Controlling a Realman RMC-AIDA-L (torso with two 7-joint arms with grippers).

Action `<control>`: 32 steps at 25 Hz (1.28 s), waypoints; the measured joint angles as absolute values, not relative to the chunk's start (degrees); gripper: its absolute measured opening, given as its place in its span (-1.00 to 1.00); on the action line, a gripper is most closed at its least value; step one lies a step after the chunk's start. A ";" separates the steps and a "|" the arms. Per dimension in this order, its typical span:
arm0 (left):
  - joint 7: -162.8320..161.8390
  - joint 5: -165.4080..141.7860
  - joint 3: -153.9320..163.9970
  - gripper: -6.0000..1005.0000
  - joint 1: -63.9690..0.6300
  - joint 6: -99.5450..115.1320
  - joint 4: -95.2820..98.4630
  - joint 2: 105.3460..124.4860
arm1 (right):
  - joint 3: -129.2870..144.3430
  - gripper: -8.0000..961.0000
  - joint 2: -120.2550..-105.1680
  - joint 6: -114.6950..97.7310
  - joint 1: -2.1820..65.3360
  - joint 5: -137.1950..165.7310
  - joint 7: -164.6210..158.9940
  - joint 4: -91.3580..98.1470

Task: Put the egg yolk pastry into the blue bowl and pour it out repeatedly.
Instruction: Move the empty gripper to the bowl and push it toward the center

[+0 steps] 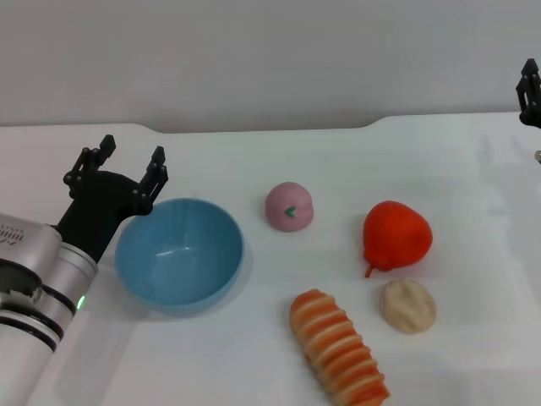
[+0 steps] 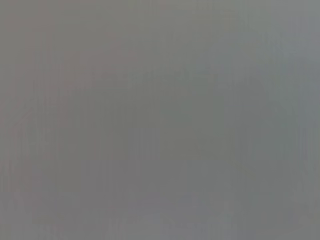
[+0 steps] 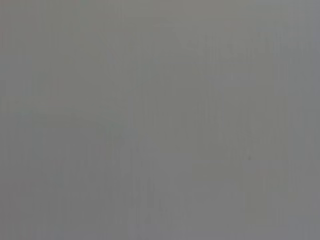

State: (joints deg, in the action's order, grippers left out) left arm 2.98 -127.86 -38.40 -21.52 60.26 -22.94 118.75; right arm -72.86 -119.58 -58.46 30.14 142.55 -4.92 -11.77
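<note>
At left, the left gripper [image 1: 129, 161] hovers spread beside the empty blue bowl [image 1: 179, 252]; the egg yolk pastry [image 1: 408, 305] lies lower right; the right gripper [image 1: 530, 91], at the right edge, is unreadable.

No readable text, label, brand or number anywhere.

The only mark of any kind is a small green sign on the pink ball [image 1: 289, 206], near the middle of the table [image 1: 439, 152]; it is a shape, not a letter or numeral. A small green light glows on the left arm [image 1: 38, 279] by the table's left edge, with no writing beside it that can be made out. Both wrist views show only plain grey, with nothing written on it.
</note>
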 joint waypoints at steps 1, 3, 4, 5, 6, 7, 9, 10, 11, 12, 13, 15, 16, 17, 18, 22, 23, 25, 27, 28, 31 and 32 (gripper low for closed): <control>2.98 -127.86 -38.27 0.39 -21.49 60.26 -22.94 118.75 | -72.86 -0.10 -119.57 -58.46 30.15 142.55 -4.92 -11.77; 2.99 -127.90 -38.08 0.39 -21.46 60.26 -22.94 118.75 | -72.86 -0.10 -119.56 -58.46 30.14 142.54 -4.92 -11.78; 2.99 -127.92 -37.92 0.39 -21.45 60.26 -22.94 118.74 | -72.86 -0.10 -119.57 -58.46 30.14 142.53 -4.92 -11.78; 2.99 -127.92 -37.83 0.39 -21.45 60.26 -22.94 118.74 | -72.84 -0.10 -119.60 -58.46 30.14 142.53 -4.92 -11.78; 2.99 -127.93 -37.70 0.39 -21.44 60.26 -22.94 118.74 | -72.75 -0.10 -119.61 -58.45 30.14 142.53 -4.92 -11.78; 3.00 -127.94 -37.65 0.39 -21.44 60.26 -22.94 118.74 | -72.62 -0.10 -119.63 -58.46 30.14 142.53 -4.92 -11.78; 3.12 -127.96 -37.60 0.39 -21.46 60.26 -22.90 118.74 | -72.33 -0.10 -119.64 -58.46 30.15 142.53 -4.92 -11.78; 3.23 -127.96 -37.57 0.39 -21.53 60.20 -22.78 118.74 | -72.24 -0.10 -119.64 -58.46 30.15 142.53 -4.92 -11.78; 3.39 -127.95 -37.57 0.39 -21.60 60.03 -22.67 118.74 | -72.24 -0.10 -119.64 -58.46 30.16 142.55 -4.92 -11.78; 3.54 -127.92 -37.57 0.40 -21.68 59.76 -22.58 118.74 | -72.24 -0.10 -119.64 -58.45 30.18 142.62 -4.92 -11.78; 3.69 -127.85 -37.57 0.40 -21.74 59.39 -22.53 118.74 | -72.24 -0.10 -119.64 -58.42 30.25 142.66 -4.92 -11.78; 3.80 -127.78 -37.57 0.40 -21.83 59.00 -22.45 118.74 | -72.10 -0.10 -119.60 -58.30 30.40 142.72 -4.92 -11.80; 3.81 -127.78 -37.58 0.40 -21.85 58.97 -22.41 118.74 | -71.76 -0.10 -119.57 -58.26 30.45 142.75 -4.92 -11.83; 3.81 -127.80 -37.60 0.40 -21.85 59.04 -22.40 118.74 | -71.38 -0.10 -119.57 -58.21 30.47 142.79 -4.93 -11.85; 3.82 -127.83 -37.60 0.40 -21.86 59.19 -22.39 118.73 | -70.75 -0.10 -119.54 -58.22 30.48 142.81 -4.94 -11.87; 3.83 -127.70 -37.83 0.40 -21.93 58.80 -22.68 118.70 | -69.22 -0.10 -119.48 -58.36 30.35 142.82 -4.80 -11.92; 3.83 -127.70 -37.84 0.40 -21.97 58.56 -22.76 118.72 | -69.19 -0.10 -119.45 -58.37 30.29 142.82 -4.79 -11.92; 3.83 -127.74 -37.78 0.40 -22.03 58.24 -22.91 118.74 | -69.17 -0.10 -119.39 -58.38 30.22 142.79 -4.79 -11.85; 3.84 -127.88 -37.69 0.40 -22.07 58.23 -22.95 118.74 | -69.17 -0.10 -119.39 -58.40 30.21 142.73 -4.80 -11.72; 3.84 -127.89 -37.69 0.40 -22.07 58.22 -22.97 118.74 | -69.16 -0.10 -119.38 -58.40 30.20 142.73 -4.80 -11.64; 3.78 -127.91 -37.37 0.40 -22.07 58.05 -23.02 118.74 | -69.17 -0.10 -119.36 -58.43 30.18 142.73 -4.80 -11.56; 3.67 -127.91 -37.19 0.40 -22.06 58.03 -23.03 118.74 | -69.16 -0.10 -119.36 -58.44 30.17 142.73 -4.80 -11.56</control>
State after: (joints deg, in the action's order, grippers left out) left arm 3.67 -127.92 -37.19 -22.06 58.03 -23.03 118.74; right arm -69.16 -119.36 -58.44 30.17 142.73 -4.80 -11.56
